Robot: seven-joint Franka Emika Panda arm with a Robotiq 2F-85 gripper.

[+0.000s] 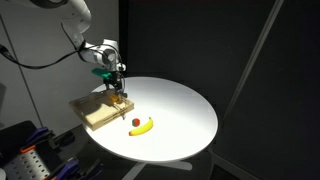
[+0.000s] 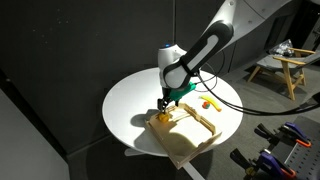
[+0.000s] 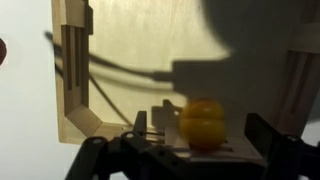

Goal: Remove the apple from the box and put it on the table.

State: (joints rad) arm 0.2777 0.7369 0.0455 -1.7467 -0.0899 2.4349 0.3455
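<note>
The apple, small and orange-yellow, lies in the light wood box near one corner. My gripper is open and still above the box, the fingers higher than the apple with gaps between fingers and fruit. In both exterior views the gripper hangs straight down over the box, which sits at the edge of the round white table. The apple shows as a yellow spot below the fingertips.
A yellow banana and a small red round thing lie on the table just beside the box. The box rim stands lower than the gripper. Dark curtains surround the table.
</note>
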